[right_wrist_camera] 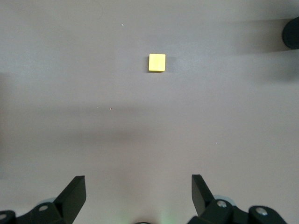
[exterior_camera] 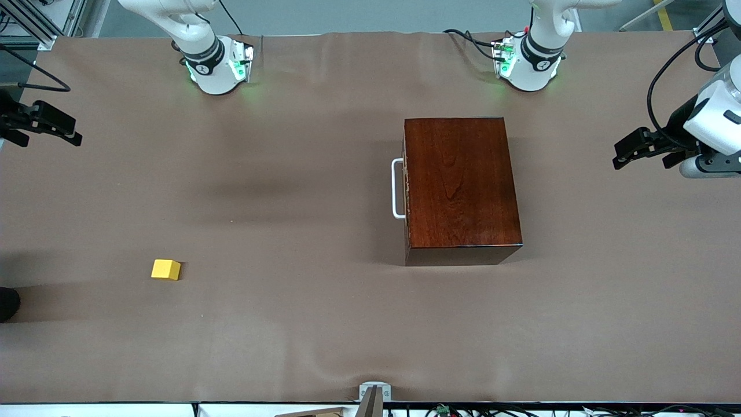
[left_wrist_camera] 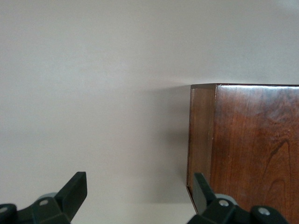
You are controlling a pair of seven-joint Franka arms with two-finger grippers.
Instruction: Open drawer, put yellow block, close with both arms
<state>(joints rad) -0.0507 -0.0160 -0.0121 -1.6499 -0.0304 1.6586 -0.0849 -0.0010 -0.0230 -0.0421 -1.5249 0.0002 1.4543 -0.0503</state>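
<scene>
The dark reddish-brown wooden box [exterior_camera: 460,185] stands toward the left arm's end of the table. Its drawer is shut, and the white bar handle [exterior_camera: 397,188] faces the right arm's end. The yellow block [exterior_camera: 166,269] lies on the table toward the right arm's end, nearer the front camera than the box. It also shows in the right wrist view [right_wrist_camera: 157,62]. My left gripper [exterior_camera: 618,155] is open and empty, up by the table's end beside the box. A corner of the box [left_wrist_camera: 252,149] shows in its wrist view. My right gripper [exterior_camera: 49,132] is open and empty, above the other end of the table.
The table is covered with a brown cloth [exterior_camera: 289,202]. A dark round object [exterior_camera: 7,302] sits at the table edge near the block and shows in the right wrist view [right_wrist_camera: 292,32]. A small grey mount [exterior_camera: 374,394] stands at the front edge.
</scene>
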